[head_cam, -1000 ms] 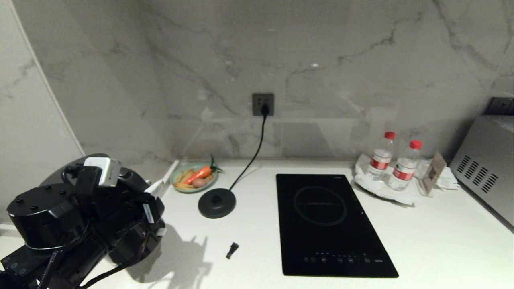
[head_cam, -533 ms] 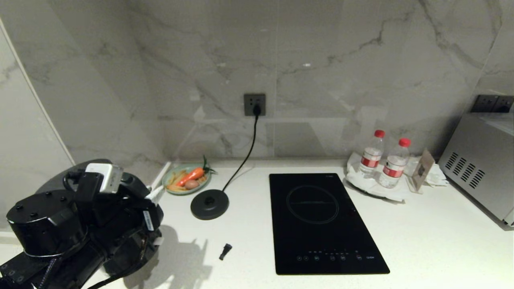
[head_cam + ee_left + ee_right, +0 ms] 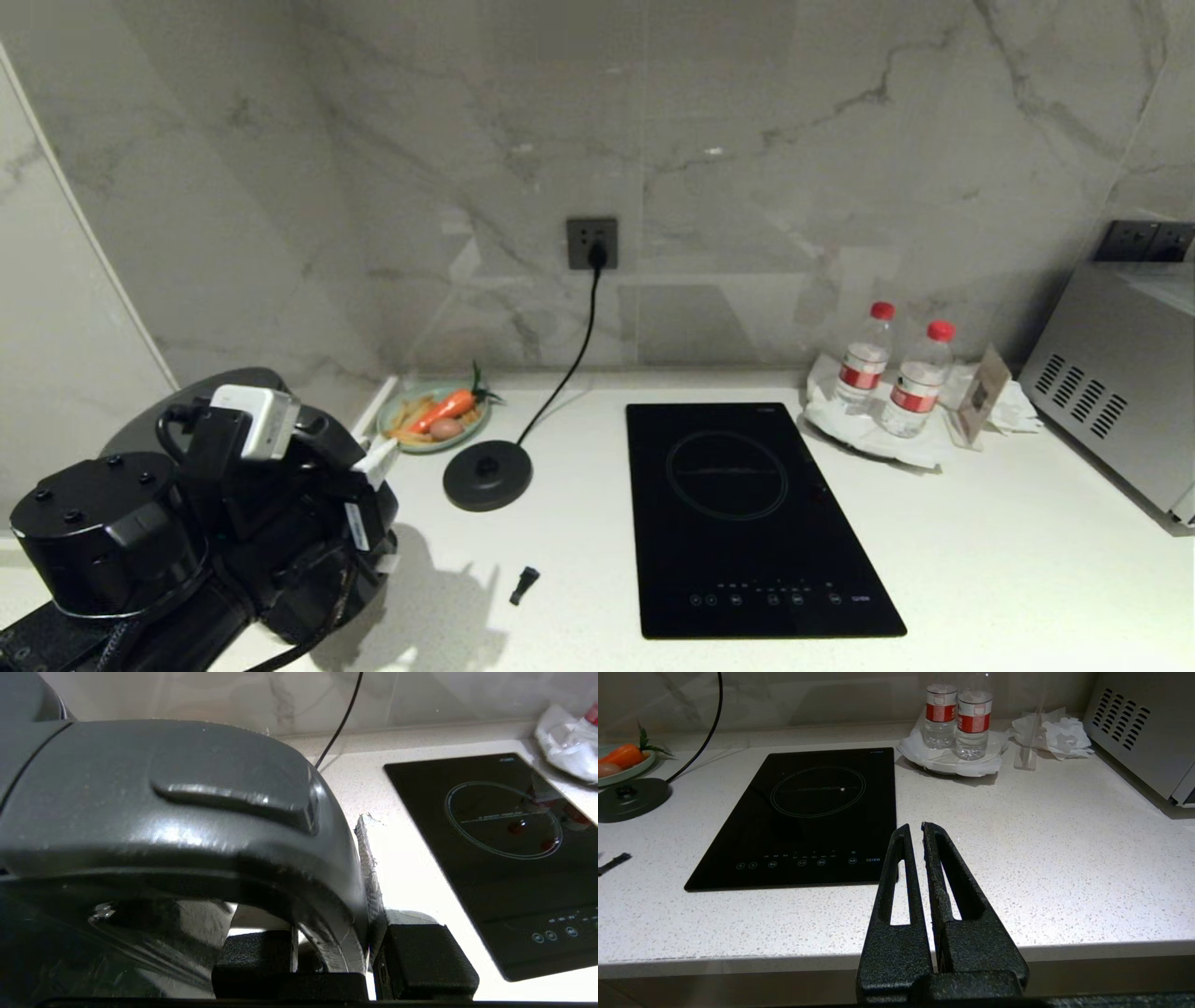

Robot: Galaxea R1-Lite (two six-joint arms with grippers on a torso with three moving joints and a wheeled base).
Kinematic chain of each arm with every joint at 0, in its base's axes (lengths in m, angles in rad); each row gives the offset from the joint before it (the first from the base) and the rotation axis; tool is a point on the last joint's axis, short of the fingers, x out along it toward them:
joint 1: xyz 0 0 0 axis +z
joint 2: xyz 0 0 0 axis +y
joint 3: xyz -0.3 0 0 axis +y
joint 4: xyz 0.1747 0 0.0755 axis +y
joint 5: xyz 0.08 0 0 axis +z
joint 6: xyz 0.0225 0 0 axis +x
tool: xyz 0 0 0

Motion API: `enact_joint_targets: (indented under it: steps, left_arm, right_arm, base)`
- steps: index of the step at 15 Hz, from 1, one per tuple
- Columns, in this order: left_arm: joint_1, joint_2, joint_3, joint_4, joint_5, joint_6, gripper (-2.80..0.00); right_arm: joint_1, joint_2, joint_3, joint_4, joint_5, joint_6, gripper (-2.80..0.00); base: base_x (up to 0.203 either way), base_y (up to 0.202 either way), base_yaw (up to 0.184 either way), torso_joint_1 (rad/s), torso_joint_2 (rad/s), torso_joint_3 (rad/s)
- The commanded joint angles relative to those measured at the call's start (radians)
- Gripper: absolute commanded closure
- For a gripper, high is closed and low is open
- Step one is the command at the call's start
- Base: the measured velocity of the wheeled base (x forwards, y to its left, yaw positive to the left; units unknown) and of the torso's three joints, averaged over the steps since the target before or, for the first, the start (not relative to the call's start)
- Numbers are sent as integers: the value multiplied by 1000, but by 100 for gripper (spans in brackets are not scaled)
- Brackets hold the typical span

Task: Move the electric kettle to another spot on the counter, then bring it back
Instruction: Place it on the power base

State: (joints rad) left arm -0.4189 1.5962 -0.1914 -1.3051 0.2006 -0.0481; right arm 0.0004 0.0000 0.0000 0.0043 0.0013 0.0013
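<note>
My left gripper (image 3: 334,947) is shut on the black loop handle (image 3: 187,812) of the electric kettle, one finger (image 3: 369,868) lying along the handle's outer side. In the head view my left arm (image 3: 233,523) covers most of the electric kettle at the counter's left end. Only part of its dark round lid (image 3: 140,420) shows behind the wrist. The counter (image 3: 980,560) is white and speckled. My right gripper (image 3: 915,828) is shut and empty, hovering before the counter's front edge (image 3: 738,963).
The kettle's round black base disc (image 3: 487,474) sits bare, corded to a wall socket (image 3: 592,244). Nearby are a plate with a carrot (image 3: 434,422), a small black piece (image 3: 525,584), an induction hob (image 3: 747,513), two water bottles (image 3: 864,359) and a metal appliance (image 3: 1120,411).
The whole head view slid a little to the left early on. Since then my left arm with the kettle has swung slightly right, toward the base disc. The right gripper stays put.
</note>
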Motion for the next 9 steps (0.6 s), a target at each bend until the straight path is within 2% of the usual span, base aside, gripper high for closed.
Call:
enact_joint_targets:
  steps: [1, 3, 4, 9]
  left_arm:
    - [-34, 11, -6, -6, 3, -1, 0]
    - [-44, 30, -8, -7, 8, -1, 0]
    - [-43, 30, -8, -7, 8, -1, 0]
    - [-43, 31, -8, -8, 8, -1, 0]
  right_arm:
    - [1, 0, 0, 0, 0, 0, 0]
    - [0, 0, 0, 0, -1, 0, 0]
    - [1, 2, 0, 0, 0, 0, 0]
    - [1, 0, 0, 0, 0, 0, 0]
  base:
    - [0, 0, 0, 0, 0, 0]
    - [24, 0, -3, 0, 4, 4]
    - [135, 0, 4, -16, -6, 7]
    - [194, 0, 3, 11, 4, 4]
